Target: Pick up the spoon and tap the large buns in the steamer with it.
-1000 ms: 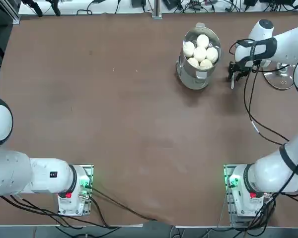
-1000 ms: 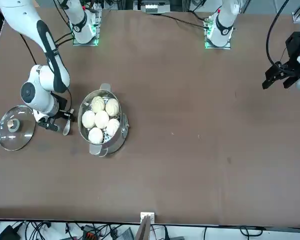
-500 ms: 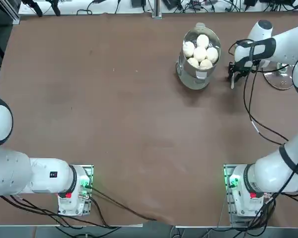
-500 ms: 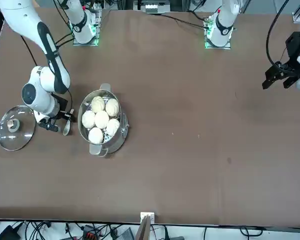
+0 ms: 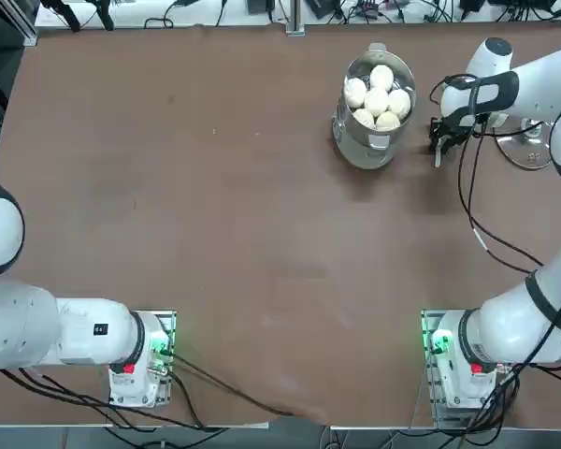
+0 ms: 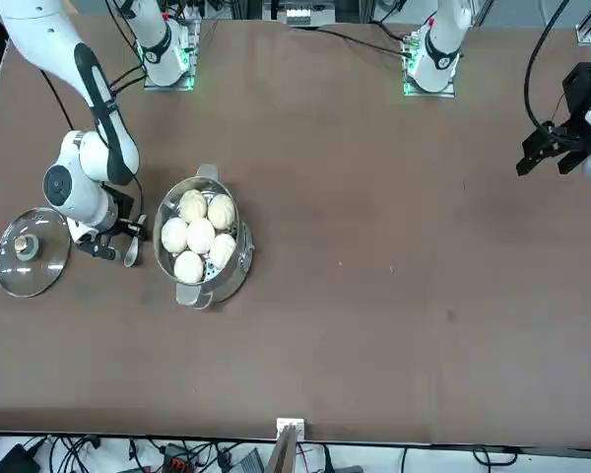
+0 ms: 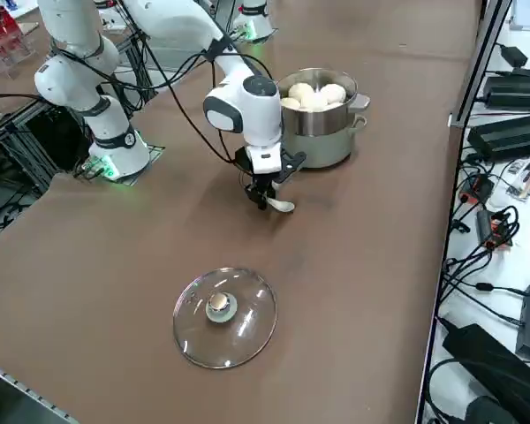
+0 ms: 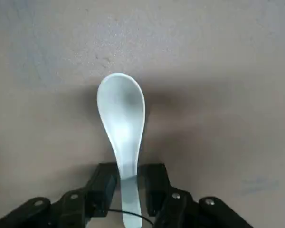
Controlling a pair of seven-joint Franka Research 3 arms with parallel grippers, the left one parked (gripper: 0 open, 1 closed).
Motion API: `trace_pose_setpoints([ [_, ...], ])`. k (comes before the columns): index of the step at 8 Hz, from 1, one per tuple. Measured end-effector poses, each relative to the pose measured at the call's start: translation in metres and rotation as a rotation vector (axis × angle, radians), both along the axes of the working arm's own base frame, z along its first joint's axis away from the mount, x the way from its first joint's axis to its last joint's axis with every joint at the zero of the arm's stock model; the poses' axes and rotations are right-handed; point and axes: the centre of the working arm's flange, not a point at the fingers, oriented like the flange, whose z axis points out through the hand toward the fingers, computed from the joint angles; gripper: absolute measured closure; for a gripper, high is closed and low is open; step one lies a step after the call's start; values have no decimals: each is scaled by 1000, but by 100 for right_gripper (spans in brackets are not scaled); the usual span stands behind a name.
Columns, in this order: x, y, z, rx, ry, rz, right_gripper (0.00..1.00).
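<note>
- From where I stand, the claw [image 8: 129, 172] is low over the spoon [image 8: 121, 107], fingers apart, one on each side of the handle. I can make out a slim gap by each finger, so I'd say nothing is gripped.
- The spoon sits right between those fingers, its bowl reaching out past them, hollow side showing. The step in hand, I think, is closing on the handle.
- I'd bring both fingers in evenly and gently; if one touches well ahead of the other, that smooth handle could skid or twist.
- Once it's pinched, a small straight lift off the surface [image 6: 355, 296] would show whether the spoon droops before it travels anywhere.
- Just to the left of the claw stands the pot [image 5: 365, 148]. Its wall is tall, so I'd raise the bowl well above the rim before swinging across.
- Inside the pot, farther left, are the buns [image 5: 378, 100]. Light taps with the bowl's underside should do; a hard one might dent them.
</note>
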Motion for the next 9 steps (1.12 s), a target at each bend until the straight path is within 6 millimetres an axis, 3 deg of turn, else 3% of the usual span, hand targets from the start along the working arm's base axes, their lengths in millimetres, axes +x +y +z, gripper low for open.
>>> trace_pose_setpoints([
  [3, 0, 1, 0, 0, -1, 2, 63],
  [7, 2, 2, 2, 0, -4, 4, 81],
  [9, 2, 2, 2, 0, -5, 4, 82],
])
